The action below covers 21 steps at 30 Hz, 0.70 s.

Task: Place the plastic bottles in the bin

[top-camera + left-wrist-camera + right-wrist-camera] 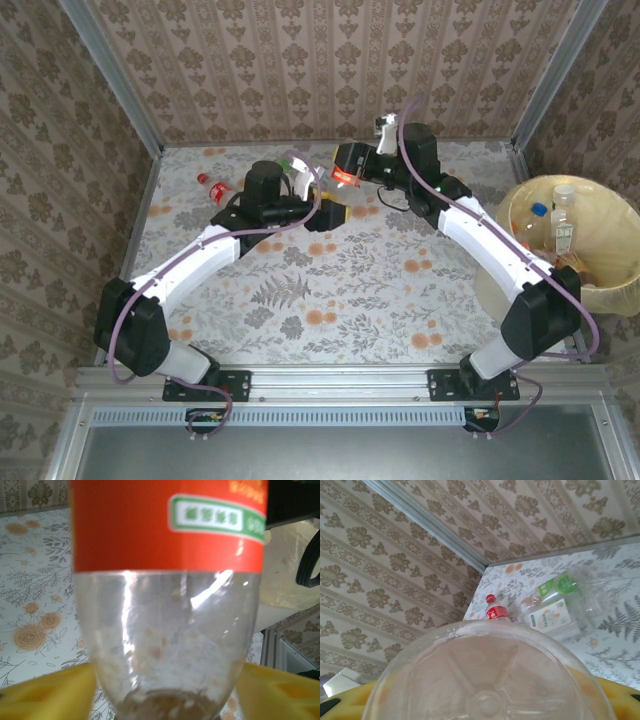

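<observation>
The orange bottle (345,178) hangs above the bench (350,300) at centre frame in the top view. The right fingers (620,700) grip its lower end. The left fingers (50,695) flank it, grip unclear. The bin (615,255) at far right holds other bottles (565,215).

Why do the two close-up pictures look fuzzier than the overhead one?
Left wrist view: the orange-labelled bottle sits too close, blurred, with glare streaks. Right wrist view: a clear bottle base is soft; the bottles behind are sharper. Top view: even light, sharp.
</observation>
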Available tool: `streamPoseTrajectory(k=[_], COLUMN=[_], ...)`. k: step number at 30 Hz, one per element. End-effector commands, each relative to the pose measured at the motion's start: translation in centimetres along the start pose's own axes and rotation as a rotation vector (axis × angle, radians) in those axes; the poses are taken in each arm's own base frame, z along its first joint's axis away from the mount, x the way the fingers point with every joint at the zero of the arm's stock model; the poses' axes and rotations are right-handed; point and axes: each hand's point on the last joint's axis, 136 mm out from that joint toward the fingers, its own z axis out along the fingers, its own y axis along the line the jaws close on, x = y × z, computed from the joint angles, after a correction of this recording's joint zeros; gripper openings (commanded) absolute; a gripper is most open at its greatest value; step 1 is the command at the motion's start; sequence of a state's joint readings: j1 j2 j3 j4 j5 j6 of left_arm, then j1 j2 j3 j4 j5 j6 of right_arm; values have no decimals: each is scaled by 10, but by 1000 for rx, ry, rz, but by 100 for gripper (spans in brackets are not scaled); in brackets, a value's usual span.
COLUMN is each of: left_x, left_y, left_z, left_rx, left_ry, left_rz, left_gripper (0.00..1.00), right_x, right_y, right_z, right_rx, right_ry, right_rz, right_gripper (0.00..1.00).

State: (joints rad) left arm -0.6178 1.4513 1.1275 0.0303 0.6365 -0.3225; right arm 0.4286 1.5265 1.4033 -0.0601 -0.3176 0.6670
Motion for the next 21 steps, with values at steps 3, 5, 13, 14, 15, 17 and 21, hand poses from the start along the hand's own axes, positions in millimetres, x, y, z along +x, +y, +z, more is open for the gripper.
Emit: streamPoseTrajectory(k=[3,5,13,14,15,17,21], left_x=[-16,-19,-27,-26,-26,-26,-23], left_y=[-16,-13,27,32,38,50,66], left_z=[-12,-18,-46,-48,-52,-59,-68], left_rx=[31,-4,-261,-287,-314,-363,-420], left_ry=[-56,-85,-193,-201,-210,-230,-257], left_rz=[34,42,19,11,0,-30,-81], left_gripper=[100,100,100,100,100,100,100], right_x=[-25,-33,-74,-79,-83,-91,-106], right_y=[-5,-10,-13,-11,-11,-12,-21], right_z=[-38,-55,-146,-159,-169,-191,-232], right_rx=[108,163,357,377,395,441,563], right_ry=[-96,-122,-275,-295,-310,-343,-398], right_rz=[-113,-148,-289,-307,-318,-338,-349], right_gripper=[45,45,42,42,42,41,41])
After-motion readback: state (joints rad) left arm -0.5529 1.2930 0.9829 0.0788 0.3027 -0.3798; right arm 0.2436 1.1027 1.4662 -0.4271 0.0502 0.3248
